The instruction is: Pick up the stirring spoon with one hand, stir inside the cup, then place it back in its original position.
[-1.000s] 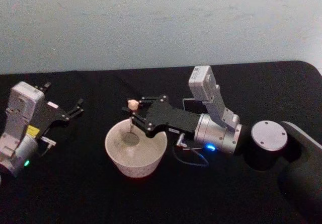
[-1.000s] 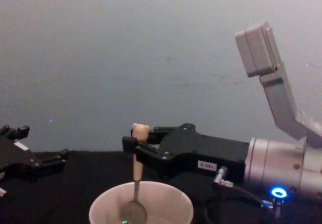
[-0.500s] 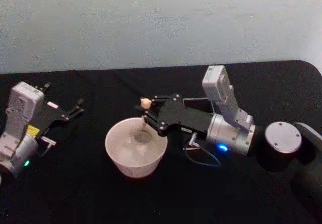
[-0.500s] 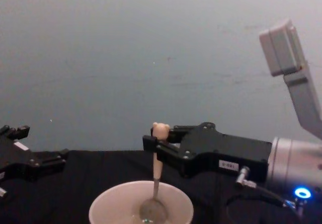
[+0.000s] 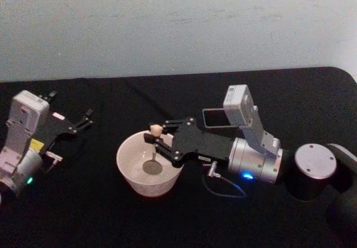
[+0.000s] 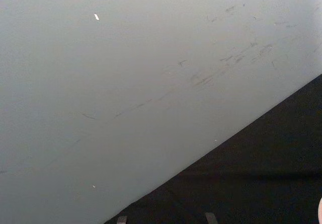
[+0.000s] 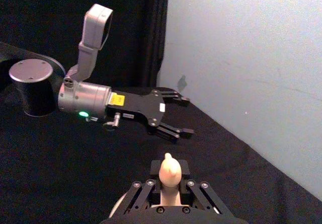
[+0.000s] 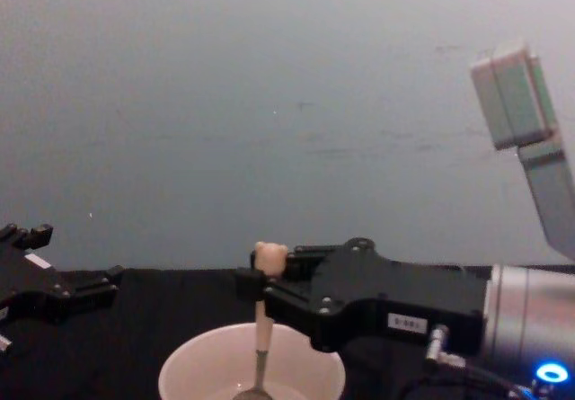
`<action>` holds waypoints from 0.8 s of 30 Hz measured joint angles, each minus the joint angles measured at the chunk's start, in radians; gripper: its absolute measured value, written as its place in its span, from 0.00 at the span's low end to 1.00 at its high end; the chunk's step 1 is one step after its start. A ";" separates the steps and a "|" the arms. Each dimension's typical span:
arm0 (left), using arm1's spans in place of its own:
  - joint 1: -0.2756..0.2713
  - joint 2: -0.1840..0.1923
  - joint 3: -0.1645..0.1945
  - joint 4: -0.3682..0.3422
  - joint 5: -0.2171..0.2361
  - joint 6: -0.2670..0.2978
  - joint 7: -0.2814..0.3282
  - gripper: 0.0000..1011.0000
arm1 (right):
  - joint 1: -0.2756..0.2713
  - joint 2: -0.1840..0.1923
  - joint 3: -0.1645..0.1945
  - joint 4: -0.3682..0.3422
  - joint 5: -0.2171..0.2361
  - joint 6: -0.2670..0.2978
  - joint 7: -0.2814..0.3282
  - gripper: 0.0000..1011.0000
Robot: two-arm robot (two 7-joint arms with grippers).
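The cream-white cup (image 5: 139,185) stands at the table's middle, and its rim (image 8: 193,355) shows low in the chest view. The stirring spoon (image 5: 155,130) stands upright inside it, bear head up and bowl down near the cup's bottom. My right gripper (image 5: 159,138) reaches in from the right and is shut on the beige handle (image 8: 263,326) just under the bear head (image 7: 168,170). My left gripper (image 5: 84,120) rests open at the far left, well apart from the cup; the right wrist view shows the left gripper (image 7: 179,117) with spread fingers.
A dark square-sided holder (image 5: 215,118) stands just behind my right wrist. The black table (image 5: 111,220) ends at a pale wall (image 5: 167,25) behind. My right arm's round joint (image 5: 315,161) lies to the right.
The right gripper has carried the spoon round inside the cup: first to the right, then back left and toward the near side. The left arm has not moved.
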 joint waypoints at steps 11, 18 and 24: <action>0.000 0.000 0.000 0.000 0.000 0.000 0.000 0.99 | 0.036 -0.045 -0.019 0.059 -0.006 -0.003 -0.007 0.19; 0.000 0.000 0.000 0.000 0.000 0.000 0.000 0.99 | 0.060 -0.067 -0.010 0.097 -0.007 -0.011 -0.023 0.19; 0.000 0.000 0.000 0.000 0.000 0.000 0.000 0.99 | 0.065 -0.064 0.003 0.108 -0.011 -0.014 -0.033 0.19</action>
